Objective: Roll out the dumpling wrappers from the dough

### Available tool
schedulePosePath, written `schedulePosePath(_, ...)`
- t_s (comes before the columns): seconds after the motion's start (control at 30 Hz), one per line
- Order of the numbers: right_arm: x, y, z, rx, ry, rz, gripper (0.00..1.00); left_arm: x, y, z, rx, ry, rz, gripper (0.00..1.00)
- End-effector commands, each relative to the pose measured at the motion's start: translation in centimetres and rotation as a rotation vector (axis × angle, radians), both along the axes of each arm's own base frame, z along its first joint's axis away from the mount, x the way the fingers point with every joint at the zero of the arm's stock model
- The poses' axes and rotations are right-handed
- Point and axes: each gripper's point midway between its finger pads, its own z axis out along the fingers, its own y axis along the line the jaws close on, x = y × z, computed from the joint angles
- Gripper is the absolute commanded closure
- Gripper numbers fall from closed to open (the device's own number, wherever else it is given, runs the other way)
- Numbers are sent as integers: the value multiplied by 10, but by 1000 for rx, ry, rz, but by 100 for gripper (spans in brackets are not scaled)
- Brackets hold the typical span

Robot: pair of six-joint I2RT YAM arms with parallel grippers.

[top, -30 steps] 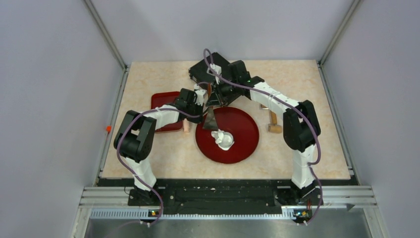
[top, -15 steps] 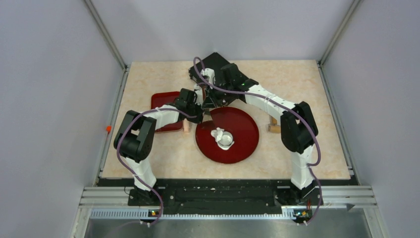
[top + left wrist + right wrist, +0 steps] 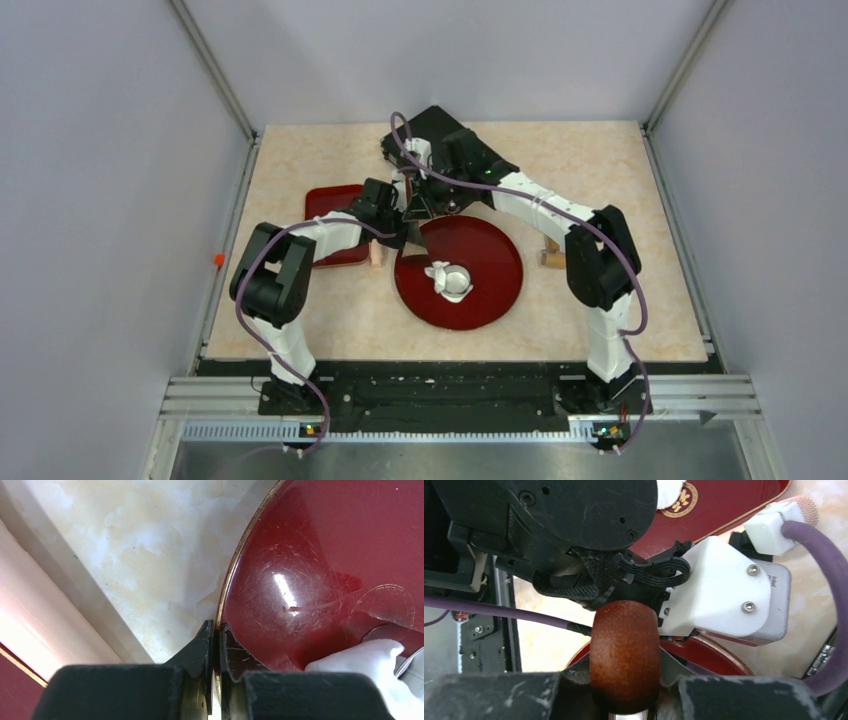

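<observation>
Where dough sits on red plate, left gripper pinches the plate's far-left rim beside it; right gripper clamps brown handle; both arms bent inward.

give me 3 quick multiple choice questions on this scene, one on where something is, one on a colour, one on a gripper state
1. Where does the dough lie?
A in a blue bowl
B on the round red plate
C in a metal pot

2. What colour is the handle in the right gripper?
A blue
B green
C brown

3. The left gripper is:
A shut on the plate's rim
B open above the plate
C holding dough

Answers:
1 B, the white lump sits inside the plate.
2 C, the rounded knob between the fingers is reddish brown.
3 A, its fingers pinch the plate's gold edge.
</observation>
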Motion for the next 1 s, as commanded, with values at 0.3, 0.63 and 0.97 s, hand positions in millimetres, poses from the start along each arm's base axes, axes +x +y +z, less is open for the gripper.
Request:
schedulePosePath(0.3,-25,17,6,55,49,60,100,12,7,13,14,-73,33,100)
schedulePosePath(0.63,-43,14,35,75,6,100,100,12,6,14,12,-76,31,100)
schedulePosePath(0.97,13,-21,111,38,-335,-147,100,12,7,14,13,-76,31,100)
